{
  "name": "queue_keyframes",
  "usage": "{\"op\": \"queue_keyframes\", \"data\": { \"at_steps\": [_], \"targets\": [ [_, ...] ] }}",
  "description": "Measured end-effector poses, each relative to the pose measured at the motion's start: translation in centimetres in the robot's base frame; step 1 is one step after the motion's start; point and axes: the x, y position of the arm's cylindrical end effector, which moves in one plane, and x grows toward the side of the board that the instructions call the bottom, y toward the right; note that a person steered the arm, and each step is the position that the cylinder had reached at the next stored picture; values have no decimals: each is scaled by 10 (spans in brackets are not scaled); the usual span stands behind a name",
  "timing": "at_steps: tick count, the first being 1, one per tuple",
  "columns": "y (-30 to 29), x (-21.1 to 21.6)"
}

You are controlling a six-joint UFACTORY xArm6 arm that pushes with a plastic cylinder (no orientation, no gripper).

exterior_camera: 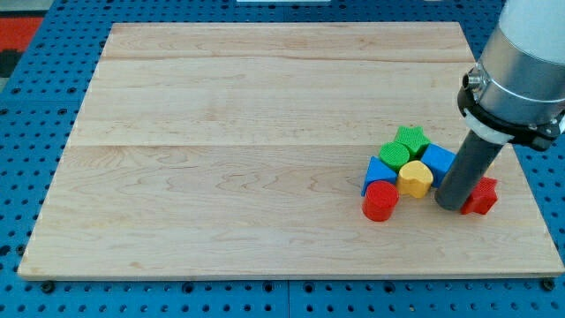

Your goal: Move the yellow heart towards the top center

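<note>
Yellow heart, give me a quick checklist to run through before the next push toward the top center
1. Yellow heart in view: ok.
2. My tip located: ok, at the heart's right, slightly lower.
3. Tip touching heart: cannot tell.
4. Tip placed to push the heart up and left: not ok, it sits beside, not below.
5. Path upward free: not ok, green cylinder, green star and blue cube crowd the heart's top.
6. Other neighbours: blue triangle and red cylinder at left, red star behind the rod; not ok, likely dragged.
</note>
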Motion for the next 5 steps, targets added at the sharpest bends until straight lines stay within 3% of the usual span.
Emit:
{"op": "queue_keyframes", "data": {
  "at_steps": [1,2,3,4,5],
  "targets": [
    [-21,17],
    [46,46],
    [95,38],
    [87,16],
    [2,7]
  ]
}}
